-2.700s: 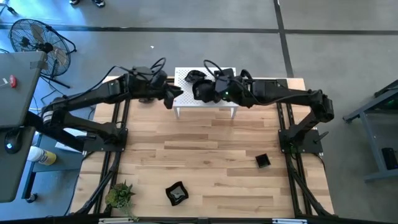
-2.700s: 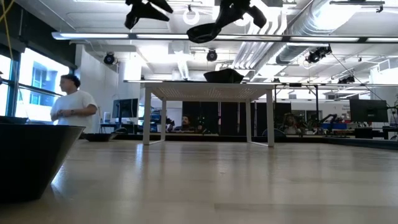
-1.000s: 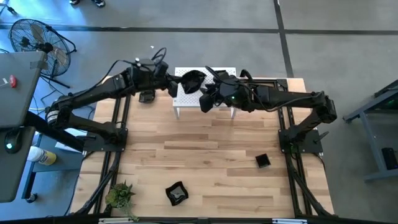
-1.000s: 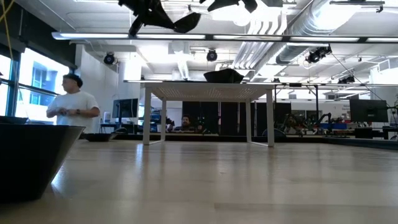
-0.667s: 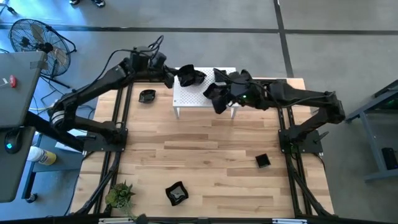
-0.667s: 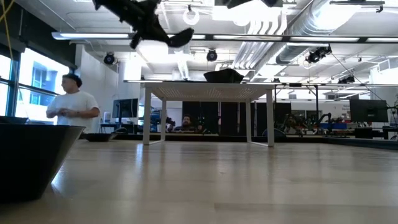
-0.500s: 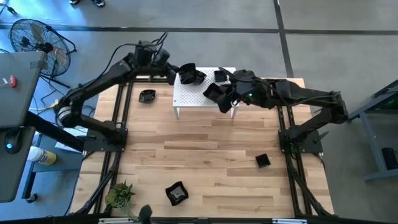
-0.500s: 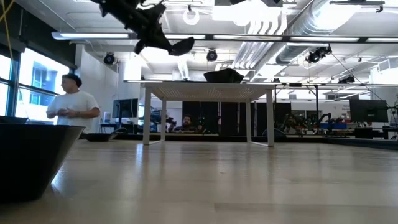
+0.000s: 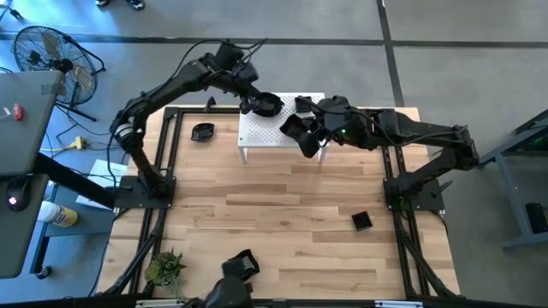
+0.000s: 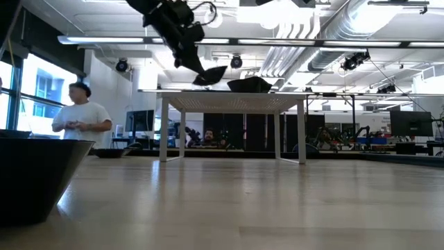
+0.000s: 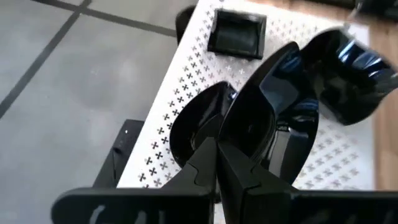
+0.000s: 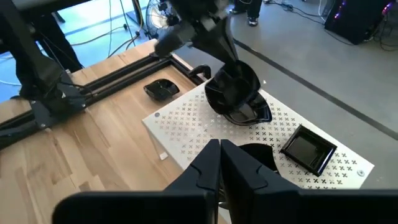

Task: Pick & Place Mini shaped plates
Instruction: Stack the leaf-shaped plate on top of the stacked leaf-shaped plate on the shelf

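My left gripper (image 9: 252,102) is shut on a rounded glossy black mini plate (image 10: 208,75) just above the far left part of the white perforated rack (image 9: 257,137). Under it a wavy black plate (image 12: 250,113) lies on the rack. A square plate (image 9: 304,103) and one more dark plate (image 12: 256,155) also lie on the rack. My right gripper (image 12: 217,163) hangs shut with nothing between its fingers, over the rack's near right part. More plates lie on the table: one left of the rack (image 9: 203,132), a small square one at the right (image 9: 362,222), one near the front edge (image 9: 244,261). My left gripper pinches the rounded plate's rim (image 11: 234,147) between its two fingers. The fingers slant down from the table's far left side. The plate hangs tilted below them (image 12: 233,84), lifted clear just above the wavy plate on the rack.
A small green plant (image 9: 165,268) stands at the near left corner. A dark shape (image 9: 227,291) shows at the near edge beside the front plate. In the low view a big black dish (image 10: 35,173) fills the near left. A person (image 10: 80,118) stands beyond the table.
My left gripper, having taken the plate from my right one, has swung toward the far edge and to the right, then come down close over the rack. My right gripper has drawn back a little toward the table's right and near side.
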`<state>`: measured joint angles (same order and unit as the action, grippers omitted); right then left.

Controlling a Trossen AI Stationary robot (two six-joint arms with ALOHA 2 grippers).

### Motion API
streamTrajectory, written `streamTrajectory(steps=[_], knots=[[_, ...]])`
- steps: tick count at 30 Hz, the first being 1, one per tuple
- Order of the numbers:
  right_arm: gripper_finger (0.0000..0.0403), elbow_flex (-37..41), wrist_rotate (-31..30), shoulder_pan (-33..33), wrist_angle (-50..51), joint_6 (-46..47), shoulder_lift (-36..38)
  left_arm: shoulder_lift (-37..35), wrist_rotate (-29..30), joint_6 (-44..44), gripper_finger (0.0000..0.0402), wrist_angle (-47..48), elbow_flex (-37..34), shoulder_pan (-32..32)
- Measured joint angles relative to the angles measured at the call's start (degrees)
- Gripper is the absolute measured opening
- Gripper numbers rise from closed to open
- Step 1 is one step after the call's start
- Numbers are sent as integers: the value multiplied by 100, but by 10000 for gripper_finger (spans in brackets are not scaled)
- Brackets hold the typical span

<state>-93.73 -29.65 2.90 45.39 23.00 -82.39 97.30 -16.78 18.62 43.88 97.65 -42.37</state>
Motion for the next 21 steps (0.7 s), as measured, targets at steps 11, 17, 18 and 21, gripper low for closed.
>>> streamTrajectory(steps=[11,17,18,21], knots=[[5,0,8,-7,6,-59,-2,428,-70,451,0,-193,223,0],[4,0,8,-7,6,-59,-2,424,219,459,1,-316,223,0],[6,0,8,-7,4,-58,-2,424,264,476,1,-344,223,0],[8,0,20,-7,4,-57,-2,424,367,562,1,-348,223,0]])
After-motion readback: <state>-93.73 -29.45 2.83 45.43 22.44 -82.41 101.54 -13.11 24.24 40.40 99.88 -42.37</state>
